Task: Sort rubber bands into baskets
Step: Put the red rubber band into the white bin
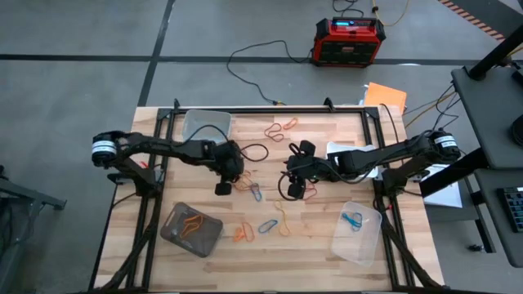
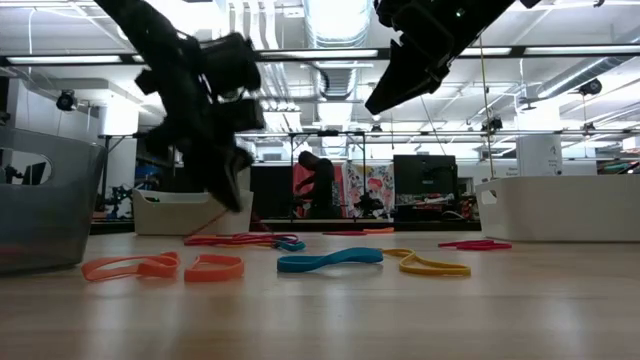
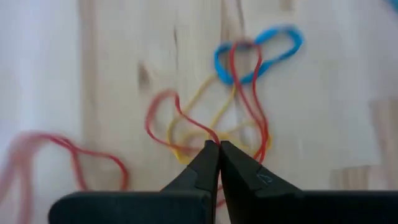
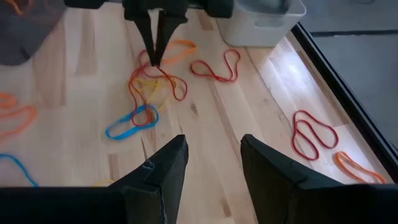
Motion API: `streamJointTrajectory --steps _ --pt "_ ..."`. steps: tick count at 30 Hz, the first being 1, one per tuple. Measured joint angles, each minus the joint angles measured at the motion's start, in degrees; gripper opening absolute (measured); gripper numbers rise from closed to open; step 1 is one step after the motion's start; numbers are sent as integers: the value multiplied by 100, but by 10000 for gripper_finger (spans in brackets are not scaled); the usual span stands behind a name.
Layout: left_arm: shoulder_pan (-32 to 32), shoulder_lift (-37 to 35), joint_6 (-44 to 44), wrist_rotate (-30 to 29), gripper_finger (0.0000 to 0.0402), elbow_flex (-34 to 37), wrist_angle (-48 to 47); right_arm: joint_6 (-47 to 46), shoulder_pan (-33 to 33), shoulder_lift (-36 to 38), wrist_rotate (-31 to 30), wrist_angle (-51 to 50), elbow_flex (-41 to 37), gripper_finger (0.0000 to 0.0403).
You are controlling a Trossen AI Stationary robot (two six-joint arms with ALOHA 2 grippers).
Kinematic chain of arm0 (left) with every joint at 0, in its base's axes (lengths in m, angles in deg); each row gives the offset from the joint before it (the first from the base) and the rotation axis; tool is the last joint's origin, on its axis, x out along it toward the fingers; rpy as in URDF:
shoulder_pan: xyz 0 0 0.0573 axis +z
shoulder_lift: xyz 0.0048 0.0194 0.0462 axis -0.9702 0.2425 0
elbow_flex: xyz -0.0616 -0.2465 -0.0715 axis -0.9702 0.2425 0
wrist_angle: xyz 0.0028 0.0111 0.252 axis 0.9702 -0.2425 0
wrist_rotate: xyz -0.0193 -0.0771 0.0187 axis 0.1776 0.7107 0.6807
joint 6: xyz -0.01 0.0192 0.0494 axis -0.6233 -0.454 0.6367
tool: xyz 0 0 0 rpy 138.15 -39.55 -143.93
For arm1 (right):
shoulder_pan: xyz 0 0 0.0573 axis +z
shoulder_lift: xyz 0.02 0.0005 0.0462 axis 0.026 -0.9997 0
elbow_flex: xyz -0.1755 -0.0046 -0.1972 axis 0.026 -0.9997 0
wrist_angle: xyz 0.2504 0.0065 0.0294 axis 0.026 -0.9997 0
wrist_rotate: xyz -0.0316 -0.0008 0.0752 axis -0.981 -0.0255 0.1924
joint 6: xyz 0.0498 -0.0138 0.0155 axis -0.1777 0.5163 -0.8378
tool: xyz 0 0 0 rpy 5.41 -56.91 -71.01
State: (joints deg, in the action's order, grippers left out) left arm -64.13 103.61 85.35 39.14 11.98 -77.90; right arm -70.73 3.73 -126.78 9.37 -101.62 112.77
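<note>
The left hand (image 3: 219,149) has its fingers pressed together, pinching a red rubber band (image 3: 249,93) in the tangle (image 4: 149,93) of red, yellow and blue bands on the counter (image 1: 319,237). Near that tangle, the right hand (image 4: 211,165) hangs with fingers spread, holding nothing.

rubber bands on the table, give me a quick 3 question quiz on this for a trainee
1. True or false: the left gripper is shut on a band in the tangle of red and yellow bands.
2. What colour is the band inside the clear tub near the right arm? A) red B) blue C) yellow
3. Fill in: the right gripper hangs above the table with its fingers ____ and nothing between them.

Key: 1 true. 2 B, the blue band. 3 open.
</note>
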Motion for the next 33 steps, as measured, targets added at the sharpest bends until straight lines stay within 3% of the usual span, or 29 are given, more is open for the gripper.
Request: streamJointTrajectory --steps 11,25,33 --pt "0 -1141 345 17 0 -211 547 505 -123 -156 447 2348 -495 157" --pt "-26 -1371 209 228 0 -211 1700 682 -524 -1284 446 3806 -445 269" --pt "-27 -1356 140 229 0 -213 1925 722 -700 -1857 831 4969 -445 296"
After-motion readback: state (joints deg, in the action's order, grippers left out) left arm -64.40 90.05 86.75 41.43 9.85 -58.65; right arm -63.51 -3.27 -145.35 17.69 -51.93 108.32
